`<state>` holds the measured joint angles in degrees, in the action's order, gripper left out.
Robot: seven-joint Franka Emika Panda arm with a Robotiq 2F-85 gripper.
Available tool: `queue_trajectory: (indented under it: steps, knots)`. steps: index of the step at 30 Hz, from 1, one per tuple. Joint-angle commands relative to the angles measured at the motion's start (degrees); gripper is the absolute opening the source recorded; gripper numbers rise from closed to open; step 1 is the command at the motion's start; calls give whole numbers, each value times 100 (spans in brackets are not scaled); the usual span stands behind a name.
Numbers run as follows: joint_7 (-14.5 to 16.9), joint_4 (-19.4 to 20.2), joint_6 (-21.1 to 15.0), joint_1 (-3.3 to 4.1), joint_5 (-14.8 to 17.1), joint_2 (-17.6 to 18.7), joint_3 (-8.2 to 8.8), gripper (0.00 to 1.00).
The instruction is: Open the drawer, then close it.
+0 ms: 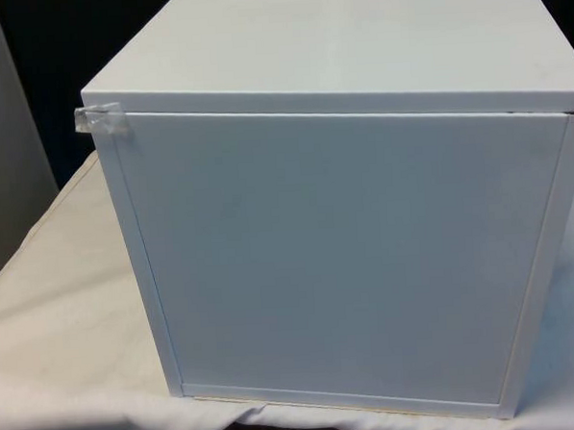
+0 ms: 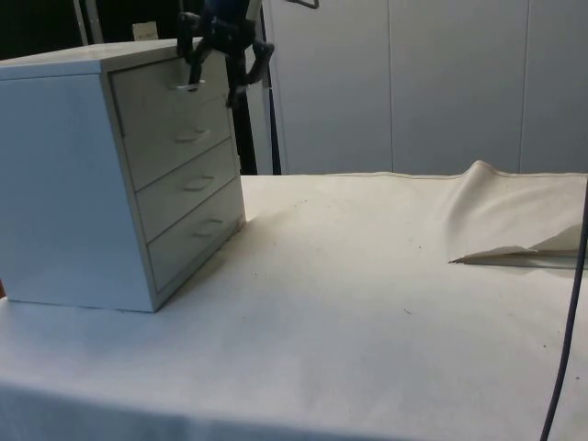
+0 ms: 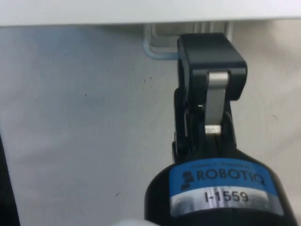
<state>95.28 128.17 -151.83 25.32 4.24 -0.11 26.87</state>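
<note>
At the top drawer (image 2: 170, 87) of the white chest of drawers (image 2: 92, 175), my gripper (image 2: 213, 81) hangs in front of the drawer face, level with its handle (image 2: 188, 85). From the side view my two fingers (image 2: 241, 78) point downward with a visible gap between them, one on either side of the handle's end; I cannot tell from this angle whether they touch it. On the wrist view one black finger (image 3: 209, 70) lies across the pale handle (image 3: 157, 47), just below the chest's white top edge. Jaws spread, nothing clamped. All four drawer fronts sit flush with the carcass, so the drawer is shut. Chest stands on the white cloth (image 2: 367, 303) near the table end; its plain back panel (image 1: 347, 250) faces the front view, with a bit of clear tape (image 1: 101, 119) at the upper corner on the front view's left. Cloth is rucked up into a fold (image 2: 514, 220) well apart from the chest.
</note>
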Motion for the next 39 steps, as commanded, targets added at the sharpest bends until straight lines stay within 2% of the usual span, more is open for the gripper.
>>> queue_trajectory:
  steps: [1,6,7,9,10,12,17,18,19,23,27,28,29,34,35,39]
  knots:
    - [-46,46,-86,-11,-74,23,11,58]
    - [-52,52,-109,-11,-74,29,11,34]
    - [-52,52,-109,-11,-74,29,11,20]
    - [0,11,-34,0,0,11,0,11]
    - [-52,57,-109,-11,-80,29,11,11]
    - [-57,52,-40,-17,-115,-52,17,0]
    - [-92,97,183,-34,-201,-338,11,0]
    - [0,57,195,-6,-34,-275,6,0]
    - [-97,109,235,-34,-218,-395,6,0]
    - [-143,201,361,-40,-298,-596,-6,0]
    - [-143,201,361,-40,-298,-596,-6,0]
    - [-40,189,338,-6,-126,-504,6,0]
    - [-143,201,361,-40,-298,-596,-6,0]
    - [-235,390,281,-23,-367,-676,-52,0]
    - [-57,241,350,-6,-143,-533,11,0]
    - [-115,344,275,0,-195,-561,-17,0]
